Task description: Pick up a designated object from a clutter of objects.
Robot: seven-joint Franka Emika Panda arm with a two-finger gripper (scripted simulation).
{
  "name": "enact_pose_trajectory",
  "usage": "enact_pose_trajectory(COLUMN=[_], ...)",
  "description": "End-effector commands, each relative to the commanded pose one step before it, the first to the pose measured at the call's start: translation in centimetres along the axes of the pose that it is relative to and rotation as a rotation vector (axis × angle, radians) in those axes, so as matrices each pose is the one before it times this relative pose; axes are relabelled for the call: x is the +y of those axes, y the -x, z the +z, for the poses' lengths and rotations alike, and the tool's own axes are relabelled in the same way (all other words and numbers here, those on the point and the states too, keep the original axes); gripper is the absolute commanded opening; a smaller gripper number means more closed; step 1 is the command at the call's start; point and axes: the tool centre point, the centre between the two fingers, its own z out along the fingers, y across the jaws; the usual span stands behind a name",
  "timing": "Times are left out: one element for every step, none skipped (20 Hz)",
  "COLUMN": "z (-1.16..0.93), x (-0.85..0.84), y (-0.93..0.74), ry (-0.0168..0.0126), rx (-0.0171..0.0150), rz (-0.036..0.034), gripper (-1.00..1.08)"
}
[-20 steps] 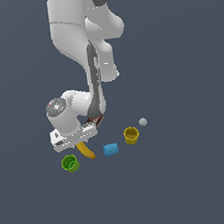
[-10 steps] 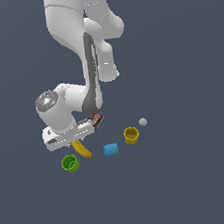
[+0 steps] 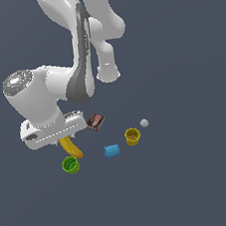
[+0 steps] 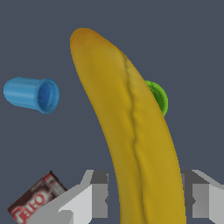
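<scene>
The long yellow banana [image 3: 72, 148] hangs from my gripper [image 3: 64, 139] at the exterior view's left, its lower end beside the green cup [image 3: 70, 165]. In the wrist view the banana [image 4: 131, 122] fills the middle, and my gripper [image 4: 146, 202] is shut on it with a finger [image 4: 99, 197] pressed against each side. The green cup [image 4: 158, 98] shows partly behind the banana there. The blue cup [image 3: 111, 151] lies on its side, and it also shows in the wrist view [image 4: 31, 93].
The dark red-brown box [image 3: 95, 121] lies just beside the hand and shows in the wrist view [image 4: 36, 203]. The yellow cup [image 3: 132, 136] and the small pale grey ball [image 3: 144, 123] sit further to the exterior view's right. The floor is plain dark grey.
The hand has risen and shifted towards the exterior view's left, and the banana has come along with it. The cups, box and ball have not moved.
</scene>
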Motion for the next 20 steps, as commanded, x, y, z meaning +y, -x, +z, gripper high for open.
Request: enact_pose_trajectory(z=[-2.718,-1.012,-1.004,-0.997,-0.989,-0.956,-0.971,-0.962,-0.948,-0.910,-0.848,-0.833,-0.799,-0.767,-0.736,-0.707,-0.666,-0.653,-0.614,-0.562], x=[0.680,0.265,0.265,0.264,0.264,0.253,0.262,0.262,0.260,0.251,0.224,0.234,0.226,0.219,0.212,0.205,0.184,0.193,0.183,0.169], y=[-0.490,-0.195,-0.196,-0.196,-0.197,-0.216,-0.198,-0.198,-0.198,-0.192,-0.214,-0.181,-0.176,-0.171,-0.166,-0.162,-0.179,-0.154,-0.147,-0.137], ry=[0.00102,0.00000,0.00000,0.00000,0.00000,-0.00010,0.00000,0.00000,0.00000,0.00000,-0.00038,0.00000,0.00000,0.00000,0.00000,0.00000,-0.00042,0.00000,0.00000,0.00000], rx=[0.00102,0.00000,0.00000,0.00000,0.00000,-0.00041,0.00000,0.00000,0.00000,0.00000,-0.00013,0.00000,0.00000,0.00000,0.00000,0.00000,0.00010,0.00000,0.00000,0.00000], rz=[0.00005,0.00000,0.00000,0.00000,0.00000,-0.00025,0.00000,0.00000,0.00000,0.00000,-0.00056,0.00000,0.00000,0.00000,0.00000,0.00000,-0.00054,0.00000,0.00000,0.00000], gripper=[-1.00,-1.00,-1.00,-1.00,-1.00,-1.00,-1.00,-1.00,-1.00,-1.00,-1.00,-1.00,-1.00,-1.00,-1.00,-1.00,-1.00,-1.00,-1.00,-1.00])
